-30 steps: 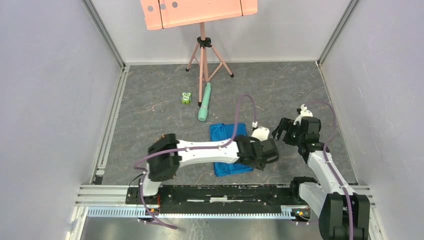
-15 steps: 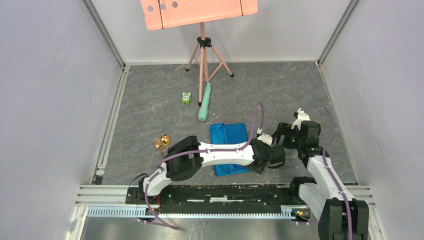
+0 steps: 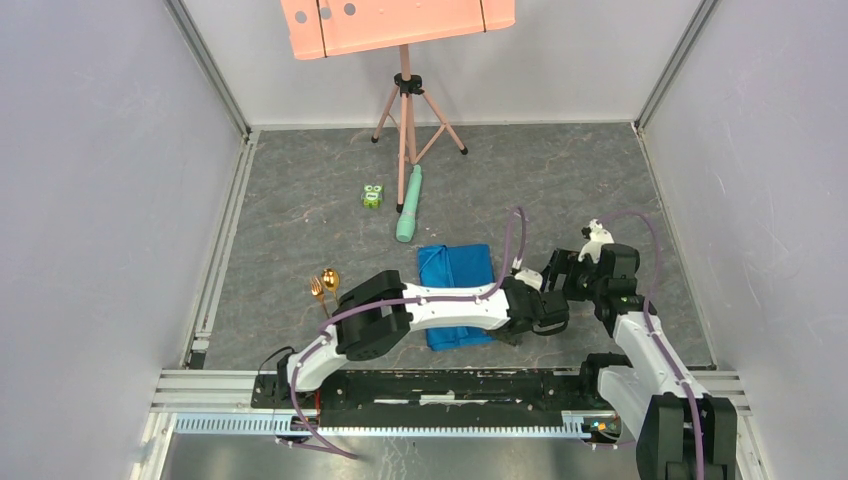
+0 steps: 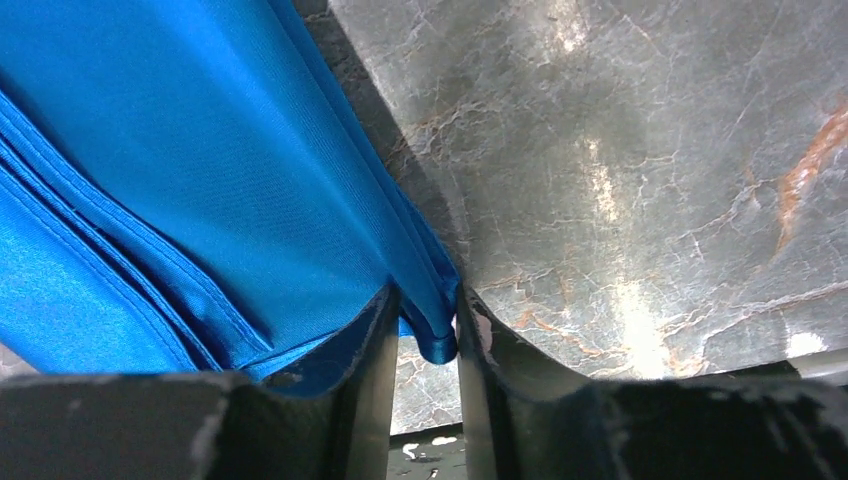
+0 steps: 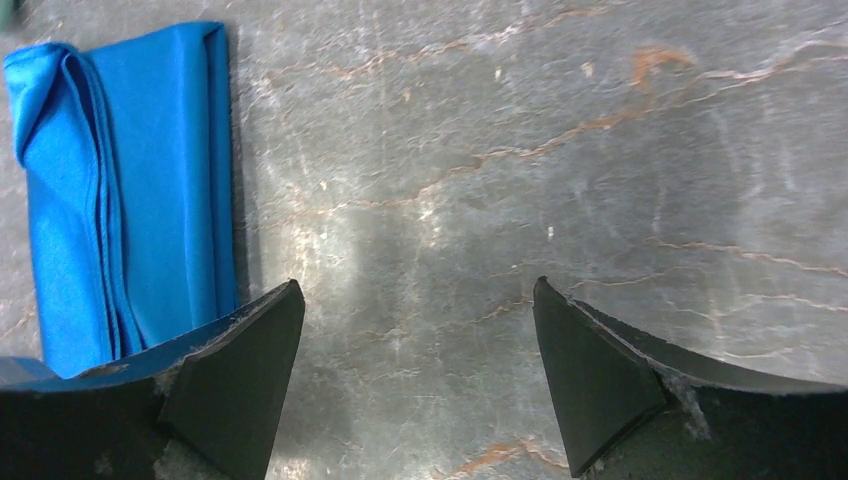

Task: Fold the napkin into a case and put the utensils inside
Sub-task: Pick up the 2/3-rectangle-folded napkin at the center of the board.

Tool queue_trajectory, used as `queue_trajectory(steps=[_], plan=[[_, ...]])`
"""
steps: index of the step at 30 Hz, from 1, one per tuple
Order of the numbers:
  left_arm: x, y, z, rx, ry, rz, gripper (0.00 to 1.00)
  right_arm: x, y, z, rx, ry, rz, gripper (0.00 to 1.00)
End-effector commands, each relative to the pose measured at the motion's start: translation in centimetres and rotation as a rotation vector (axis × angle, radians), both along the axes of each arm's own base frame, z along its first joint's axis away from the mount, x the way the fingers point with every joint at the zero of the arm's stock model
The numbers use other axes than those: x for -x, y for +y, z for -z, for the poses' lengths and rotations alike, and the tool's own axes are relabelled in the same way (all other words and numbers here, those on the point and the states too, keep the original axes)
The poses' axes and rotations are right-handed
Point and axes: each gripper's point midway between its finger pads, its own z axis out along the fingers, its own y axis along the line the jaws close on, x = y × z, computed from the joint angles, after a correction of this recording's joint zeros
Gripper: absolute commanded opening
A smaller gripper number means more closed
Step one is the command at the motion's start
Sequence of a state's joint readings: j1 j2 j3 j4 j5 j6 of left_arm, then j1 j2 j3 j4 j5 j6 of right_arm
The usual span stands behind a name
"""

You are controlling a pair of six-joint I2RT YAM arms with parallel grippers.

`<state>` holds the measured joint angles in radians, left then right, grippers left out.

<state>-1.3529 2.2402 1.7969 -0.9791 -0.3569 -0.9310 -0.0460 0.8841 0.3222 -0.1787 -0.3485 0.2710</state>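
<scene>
Left gripper [image 4: 425,302], seen up close from its wrist camera, has its two dark fingers nearly together, pinching the folded edge of a bright blue napkin [image 4: 200,150] at one corner. The cloth's stitched hem bulges between the fingertips. Several layers of the cloth fan out to the left of the pinch, lying flat on a grey marbled table [image 3: 300,200].

From above, the left arm reaches low across the table from left to right, and its forearm crosses over the near part of the napkin. The napkin lies as a folded rectangle near the middle of the table, longer from far to near than across. The pinch sits at the napkin's near right corner.

Right gripper [image 5: 417,285] hangs just to the right of the napkin with its fingers spread wide and nothing between them. Below it is bare table, and the napkin's right edge shows at the left of its wrist view.

A gold fork [image 3: 317,291] and gold spoon [image 3: 330,279] lie side by side on the table, well left of the napkin, beside the left arm's elbow. Only their heads show clearly.

Farther back lie a pale green tube [image 3: 408,205] and a small green toy [image 3: 372,196], near the feet of a pink tripod [image 3: 405,110] that carries a pink board [image 3: 400,22].
</scene>
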Motion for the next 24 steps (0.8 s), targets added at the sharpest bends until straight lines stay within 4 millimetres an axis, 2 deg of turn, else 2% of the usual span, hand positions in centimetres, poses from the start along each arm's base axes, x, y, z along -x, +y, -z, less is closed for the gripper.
queue_trajectory(steps=[1,3,10,16,20,24], plan=[[-0.8,0.9,-0.1,0.027,-0.017,-0.025,0.27,0.1,2.1,-0.5,-0.083,-0.04,-0.111,0.92],[-0.9,0.9,-0.9,0.07,-0.028,-0.013,0.19,0.4,2.9,-0.5,-0.116,-0.044,-0.148,0.94],[0.1,0.7,-3.4,0.199,0.002,0.028,0.03,1.4,5.9,-0.5,-0.315,0.01,-0.238,0.96],[0.3,1.7,-4.1,0.211,0.0,0.025,0.02,2.4,8.4,-0.9,-0.466,0.057,-0.283,0.97],[0.5,2.2,-4.4,0.219,0.003,0.025,0.02,3.3,10.8,-1.3,-0.529,0.073,-0.328,0.98],[0.6,2.4,-4.7,0.227,0.001,0.023,0.02,3.9,12.3,-0.8,-0.56,0.107,-0.318,0.98]])
